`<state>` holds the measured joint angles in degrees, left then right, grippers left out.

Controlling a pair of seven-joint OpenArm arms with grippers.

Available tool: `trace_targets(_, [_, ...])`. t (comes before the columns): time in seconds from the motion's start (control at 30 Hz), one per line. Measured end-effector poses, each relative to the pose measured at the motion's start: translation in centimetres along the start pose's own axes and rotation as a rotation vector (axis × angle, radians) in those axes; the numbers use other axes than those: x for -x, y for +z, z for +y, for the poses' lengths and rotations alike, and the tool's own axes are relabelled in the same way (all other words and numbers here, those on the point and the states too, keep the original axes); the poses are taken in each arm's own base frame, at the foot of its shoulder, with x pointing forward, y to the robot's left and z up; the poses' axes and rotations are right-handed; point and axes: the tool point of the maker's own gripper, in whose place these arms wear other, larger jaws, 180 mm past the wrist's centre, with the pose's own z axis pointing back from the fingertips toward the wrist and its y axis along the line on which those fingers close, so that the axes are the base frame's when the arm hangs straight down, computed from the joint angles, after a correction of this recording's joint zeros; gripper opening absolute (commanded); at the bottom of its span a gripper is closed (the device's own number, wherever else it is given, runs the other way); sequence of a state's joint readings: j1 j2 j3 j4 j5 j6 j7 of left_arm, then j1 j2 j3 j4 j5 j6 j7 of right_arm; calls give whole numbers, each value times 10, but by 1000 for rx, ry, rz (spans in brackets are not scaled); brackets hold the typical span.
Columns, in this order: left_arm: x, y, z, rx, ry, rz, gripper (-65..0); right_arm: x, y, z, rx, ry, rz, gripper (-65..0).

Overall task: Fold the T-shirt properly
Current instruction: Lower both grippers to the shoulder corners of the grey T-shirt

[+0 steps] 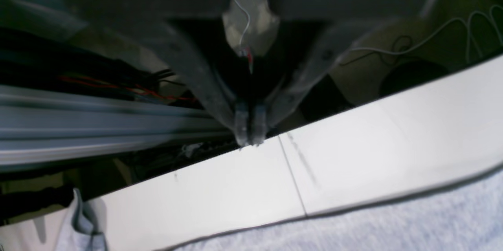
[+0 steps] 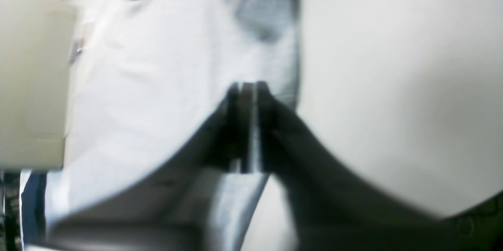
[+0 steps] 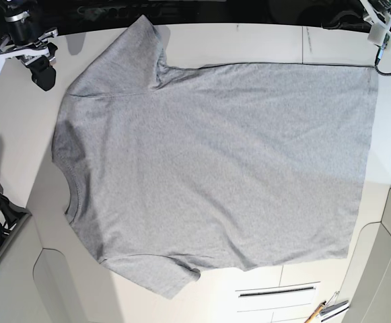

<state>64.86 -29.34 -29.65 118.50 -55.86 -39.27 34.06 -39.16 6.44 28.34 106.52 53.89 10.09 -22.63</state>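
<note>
Both arms sit off the T-shirt (image 3: 215, 168), which lies spread flat on the white tabletop (image 3: 262, 44). The left pincer (image 1: 249, 141) is closed and empty at the tabletop's far edge beyond the hem; the right pincer (image 2: 248, 90), closed and empty, hangs beside the upper sleeve.

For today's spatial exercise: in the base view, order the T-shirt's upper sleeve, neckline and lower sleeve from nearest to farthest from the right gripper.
From the right gripper, top left:
1. Upper sleeve, just right of it.
2. Neckline, left edge, midway down.
3. Lower sleeve, bottom.

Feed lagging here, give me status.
Left gripper shut, empty; right gripper shut, empty. T-shirt flat, unfolded on table. Nothing in the way.
</note>
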Motion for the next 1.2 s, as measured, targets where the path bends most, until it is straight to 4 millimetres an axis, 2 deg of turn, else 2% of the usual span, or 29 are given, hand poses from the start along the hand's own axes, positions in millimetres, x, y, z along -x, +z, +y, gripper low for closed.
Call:
trace_targets(0.03, [-1, 0, 0, 1, 1, -4, -529, 0, -3, -3, 19, 13, -1, -396])
trace_targets(0.1, [-4, -2, 0, 4, 5, -12, -410, 0, -5, -10, 59, 60, 1, -365])
trace_targets(0.17, [-9, -2, -2, 18, 24, -36, -373, -1, -5, -15, 91, 124, 5, -366])
trace_targets(0.37, [-9, -4, -2, 21, 20, -26, -373, -4, -9, -15, 98, 158, 2, -366])
trace_targets(0.53, [-12, -4, -7, 50, 62, -38, -373, -11, -29, -5, 76, 193, 7, -365])
trace_targets(0.63, [-11, -5, -7, 51, 59, -28, -373, -14, -38, -6, 77, 180, 0, -365])
trace_targets(0.83, [-15, -7, -5, 49, 46, -32, -373, 17, -53, -21, 72, 120, 78, -365])
trace_targets(0.97, [-15, -7, -5, 50, 47, -33, -373, 27, -68, -15, 33, 103, 101, -366])
trace_targets(1.13, [-15, -7, -5, 50, 47, -33, -373, 39, -73, 0, -20, 118, 130, -367])
trace_targets(1.2, [-15, -7, -5, 50, 47, -33, -373, 42, -73, 4, -32, 117, 135, -388])
